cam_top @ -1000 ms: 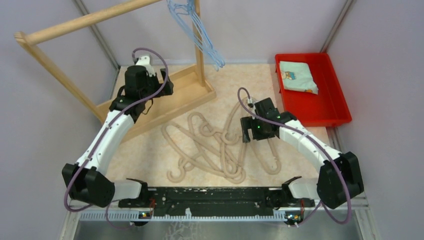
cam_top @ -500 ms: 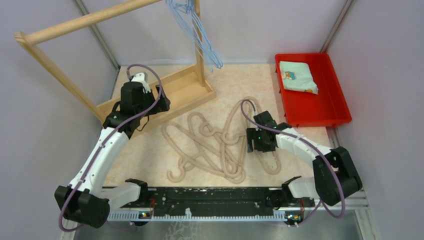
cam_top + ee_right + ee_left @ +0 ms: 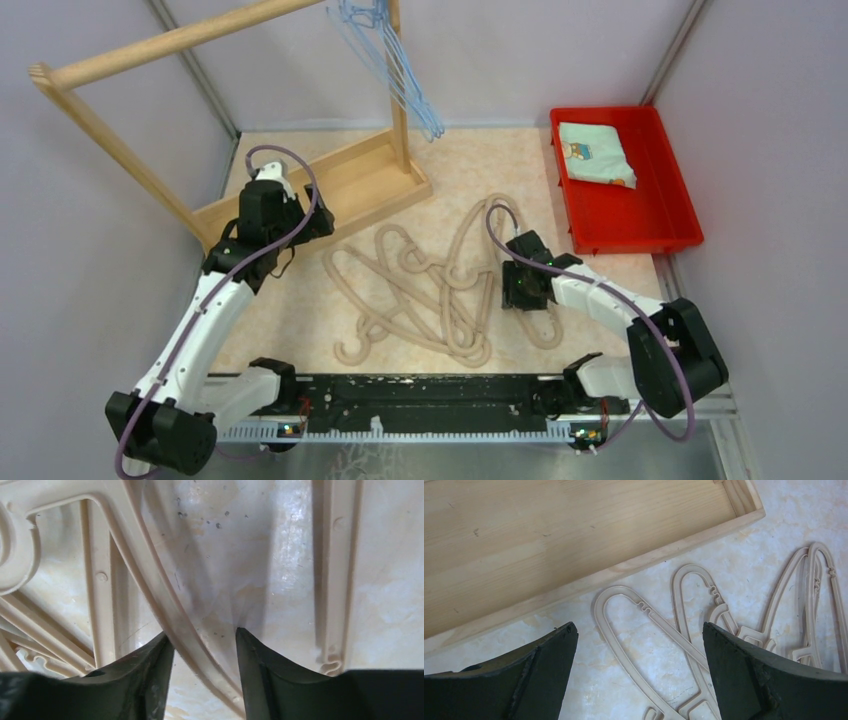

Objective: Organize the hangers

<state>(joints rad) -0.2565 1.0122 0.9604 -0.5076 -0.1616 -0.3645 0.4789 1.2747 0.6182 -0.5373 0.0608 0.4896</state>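
Several beige hangers (image 3: 430, 290) lie tangled on the tabletop, and several light-blue wire hangers (image 3: 395, 70) hang from the rack's rail. My right gripper (image 3: 522, 292) is down on the right side of the pile. In the right wrist view its jaws (image 3: 204, 639) straddle one slanting beige hanger arm (image 3: 165, 605), narrowed round it but open, with a gap still showing beside the bar. My left gripper (image 3: 305, 222) hovers wide open by the rack's base. The left wrist view shows it (image 3: 639, 630) empty above the rounded ends of the beige hangers (image 3: 644, 612).
The tall wooden rack's rail (image 3: 160, 45) and its tray-like base (image 3: 345, 185) stand at the back left. A red bin (image 3: 690, 215) with a folded cloth (image 3: 595, 150) sits at the back right. Grey walls enclose the table.
My right gripper has come down onto the beige hangers and its jaws have narrowed round one arm. My left arm has pulled back from the rack's base toward the near side.
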